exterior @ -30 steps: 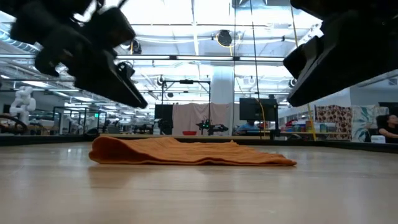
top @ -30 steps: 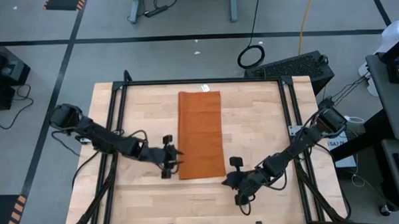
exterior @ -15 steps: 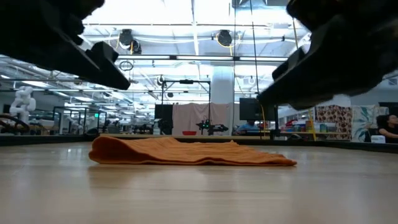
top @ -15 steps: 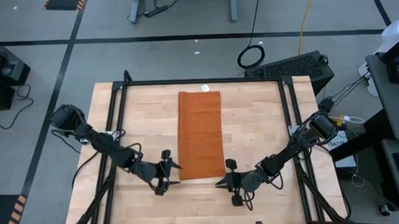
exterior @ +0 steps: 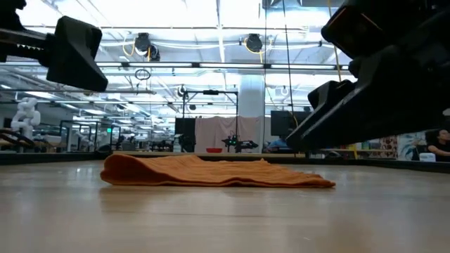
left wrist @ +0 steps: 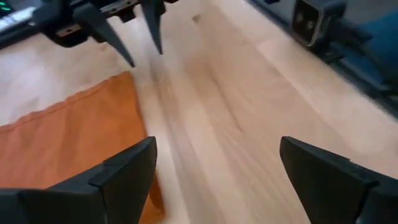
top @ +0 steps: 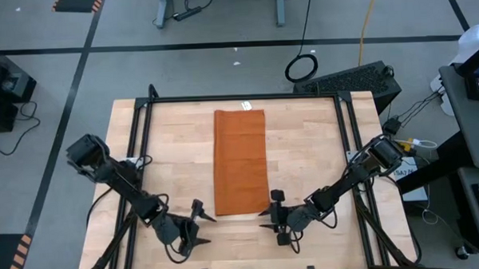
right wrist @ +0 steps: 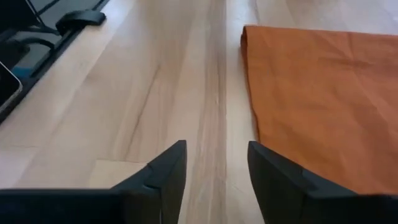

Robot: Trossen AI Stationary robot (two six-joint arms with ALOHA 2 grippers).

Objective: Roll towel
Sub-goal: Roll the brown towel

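Table [top: 320, 148]: light wood w/ black frame. Towel [top: 241, 161] lies flat mid-table, folded into a long strip, white tag [top: 246, 106] at its far end. Left gripper [top: 201, 227] sits just off the towel's near-left corner, fingers spread wide, nothing held. Right gripper [top: 265, 217] sits just off the near-right corner, fingers parted, empty, not touching the cloth.
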